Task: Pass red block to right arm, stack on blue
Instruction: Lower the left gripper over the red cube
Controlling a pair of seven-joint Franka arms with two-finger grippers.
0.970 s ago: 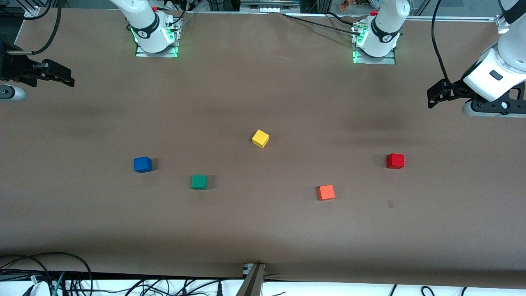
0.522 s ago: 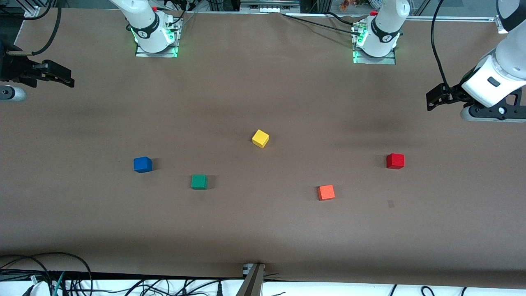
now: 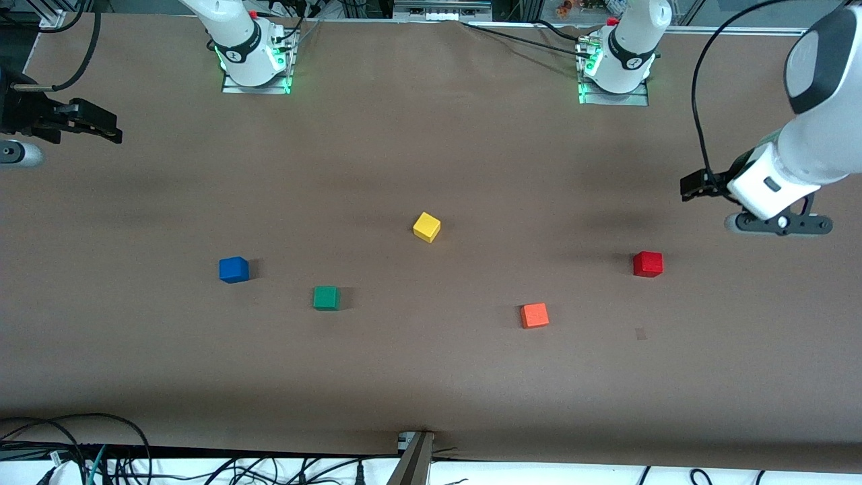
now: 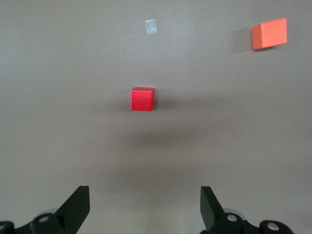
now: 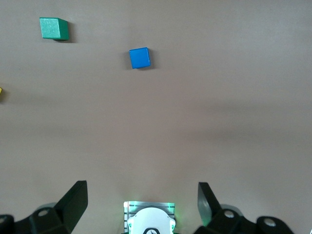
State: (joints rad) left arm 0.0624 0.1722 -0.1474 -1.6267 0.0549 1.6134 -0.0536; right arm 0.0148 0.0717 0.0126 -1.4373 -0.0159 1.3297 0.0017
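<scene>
The red block sits on the brown table toward the left arm's end; it also shows in the left wrist view. My left gripper is open and empty in the air, over the table beside the red block and apart from it; its jaws show wide apart in the left wrist view. The blue block sits toward the right arm's end and shows in the right wrist view. My right gripper is open and empty, waiting at the table's end; in the right wrist view its jaws are spread.
An orange block lies nearer the front camera than the red one. A green block lies beside the blue block. A yellow block sits mid-table. Arm bases stand along the table's top edge.
My left gripper has swung down and inward toward the red block. The right arm and all blocks have stayed still.
</scene>
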